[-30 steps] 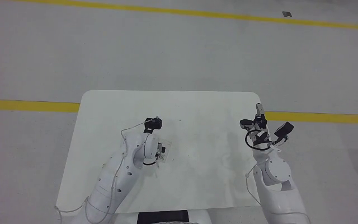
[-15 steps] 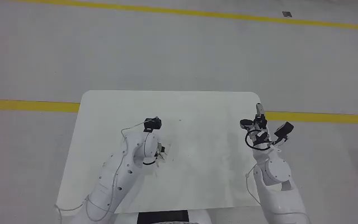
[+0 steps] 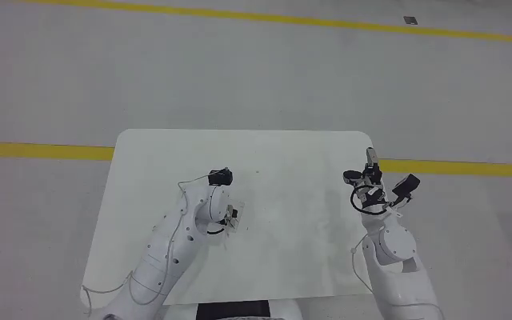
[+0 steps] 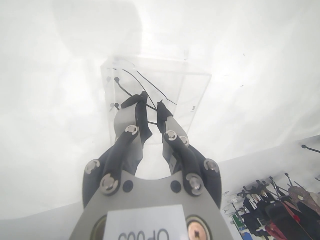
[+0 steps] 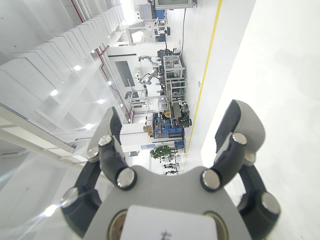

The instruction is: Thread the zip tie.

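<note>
Black zip ties (image 4: 123,88) lie loose in a clear acrylic box (image 4: 195,88) on the white table (image 3: 160,176), their thin straps slanting across the box floor with the small heads towards one wall. The left gripper (image 4: 152,101) is reaching down into that box. Its jaws stand narrowly apart, and two straps cross the gap between the fingertips (image 4: 143,96), so the ties' long axis runs roughly along the line of closing rather than across it. Which strap closing from here would catch, if any, is hard to tell. The right gripper (image 5: 175,118) is well apart from the box, held up by the table's far side edge, jaws wide and empty, pointing out towards the room. The left arm is clearly the nearer one. From the top view the ties themselves are too fine to make out; the left wrist view gives their lie.
</note>
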Motion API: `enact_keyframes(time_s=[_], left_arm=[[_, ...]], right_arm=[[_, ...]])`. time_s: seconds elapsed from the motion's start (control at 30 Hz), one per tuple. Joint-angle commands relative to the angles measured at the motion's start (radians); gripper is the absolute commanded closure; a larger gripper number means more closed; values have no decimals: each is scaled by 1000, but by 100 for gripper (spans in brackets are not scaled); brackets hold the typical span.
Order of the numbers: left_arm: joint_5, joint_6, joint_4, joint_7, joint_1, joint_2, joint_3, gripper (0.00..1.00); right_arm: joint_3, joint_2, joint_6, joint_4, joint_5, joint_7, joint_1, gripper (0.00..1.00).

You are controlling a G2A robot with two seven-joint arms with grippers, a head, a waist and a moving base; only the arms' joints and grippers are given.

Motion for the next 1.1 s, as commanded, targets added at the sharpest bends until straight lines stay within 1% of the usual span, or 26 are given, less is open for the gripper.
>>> enact_keyframes(time_s=[0.0, 0.3, 0.43, 0.67, 0.83, 1.0, 1.07], left_arm=[[-1, 0, 4, 0, -2, -2, -1, 90], [1, 0, 22, 0, -5, -8, -5, 90], [-2, 0, 31, 0, -7, -10, -4, 89], [-3, 0, 47, 0, -15, -13, -2, 84], [-4, 0, 61, 3, -20, -16, 0, 84], [-5, 0, 80, 7, -27, -19, 4, 88], [-5, 0, 84, 7, -28, -20, 5, 93]], right_arm=[[0, 0, 0, 0, 0, 0, 0, 0], [0, 0, 0, 0, 0, 0, 0, 0], [0, 0, 0, 0, 0, 0, 0, 0], [0, 0, 0, 0, 0, 0, 0, 0], [0, 0, 0, 0, 0, 0, 0, 0], [0, 0, 0, 0, 0, 0, 0, 0], [0, 0, 0, 0, 0, 0, 0, 0]])
